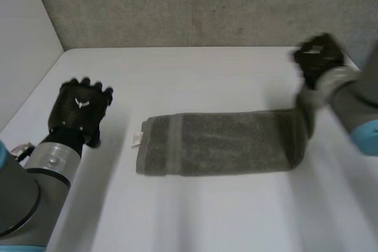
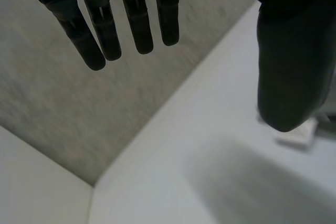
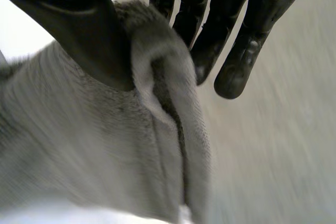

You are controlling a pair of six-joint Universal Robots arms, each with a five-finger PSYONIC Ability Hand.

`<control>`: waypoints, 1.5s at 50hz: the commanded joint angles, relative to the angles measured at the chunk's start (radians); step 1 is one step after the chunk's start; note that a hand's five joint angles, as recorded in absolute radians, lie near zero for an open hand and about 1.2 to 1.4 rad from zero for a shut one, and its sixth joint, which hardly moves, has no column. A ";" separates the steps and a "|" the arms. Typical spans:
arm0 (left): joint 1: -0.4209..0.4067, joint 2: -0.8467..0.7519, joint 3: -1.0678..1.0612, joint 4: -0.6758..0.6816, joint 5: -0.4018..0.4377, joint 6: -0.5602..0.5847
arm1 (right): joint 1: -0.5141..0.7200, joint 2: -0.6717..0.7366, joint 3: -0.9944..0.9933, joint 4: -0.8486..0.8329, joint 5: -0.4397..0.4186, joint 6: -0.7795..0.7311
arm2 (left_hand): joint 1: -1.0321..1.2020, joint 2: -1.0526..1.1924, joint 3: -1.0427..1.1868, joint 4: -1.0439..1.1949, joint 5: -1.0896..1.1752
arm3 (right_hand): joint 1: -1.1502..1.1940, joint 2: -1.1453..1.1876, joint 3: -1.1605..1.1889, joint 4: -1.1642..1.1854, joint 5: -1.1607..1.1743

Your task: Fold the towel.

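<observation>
While the grey towel (image 1: 218,143) lies as a long folded strip across the middle of the white table (image 1: 195,216), the right hand (image 1: 319,57) has hold of its right end, and that end is up off the surface, rising in a narrow tail toward the hand near the table's far right edge. Look at the right wrist view: the thumb (image 3: 79,30) sits on one face of the cloth, the fingers (image 3: 210,35) curl against the other, and a thick fold of towel is pinched between them. The rest of the strip rests flat, its left end squared off with a lighter band running across it and a small white label (image 1: 136,138) poking out partway along the edge.

Over on the other side, the left hand (image 1: 80,110) hovers above the table, well apart from the towel's left end. Its fingers (image 2: 105,30) hang straight and slightly spread, the thumb (image 2: 291,61) stands off to one side, and nothing is in its grasp. Just past that thumb, the label shows on the tabletop. A grey concrete wall (image 1: 177,4) closes off the far side of the table.
</observation>
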 commanded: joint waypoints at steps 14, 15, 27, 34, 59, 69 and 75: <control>-0.011 -0.075 0.040 -0.002 -0.001 -0.058 | 0.569 0.289 -0.128 0.019 0.024 0.030 | -0.054 -0.047 -0.053 -0.055 -0.238 | -1.010 -1.095 -1.096 -1.096 -1.089; -0.011 -0.075 0.040 -0.002 -0.001 -0.058 | 0.569 0.289 -0.128 0.019 0.024 0.030 | -0.054 -0.047 -0.053 -0.055 -0.238 | -1.010 -1.095 -1.096 -1.096 -1.089; -0.042 -0.156 0.127 -0.017 0.002 -0.063 | 0.262 -0.031 0.142 0.019 -0.048 0.346 | -0.054 -0.047 -0.053 -0.055 -0.238 | -1.010 -1.095 -1.096 -1.096 -1.089; -0.110 -0.218 0.161 -0.020 0.005 -0.078 | 0.122 -0.059 0.339 0.002 -0.125 0.316 | -0.051 -0.044 -0.050 -0.052 -0.235 | -1.010 -1.095 -1.096 -1.096 -1.089; -0.220 -0.235 0.184 -0.048 0.000 -0.088 | 0.111 -0.024 0.270 -0.109 -0.172 0.268 | -0.057 -0.050 -0.056 -0.058 -0.241 | 0.212 0.127 0.125 0.126 0.133; -0.081 -0.131 0.186 -0.071 -0.085 -0.104 | 0.454 0.132 -0.079 0.055 -0.200 0.169 | -0.162 -0.155 -0.161 -0.164 -0.346 | 0.212 0.127 0.125 0.126 0.133; -0.015 -0.094 0.181 -0.075 -0.121 -0.140 | 0.610 0.370 -0.265 0.230 -0.203 -0.046 | -0.165 -0.158 -0.165 -0.167 -0.349 | 0.212 0.127 0.125 0.126 0.133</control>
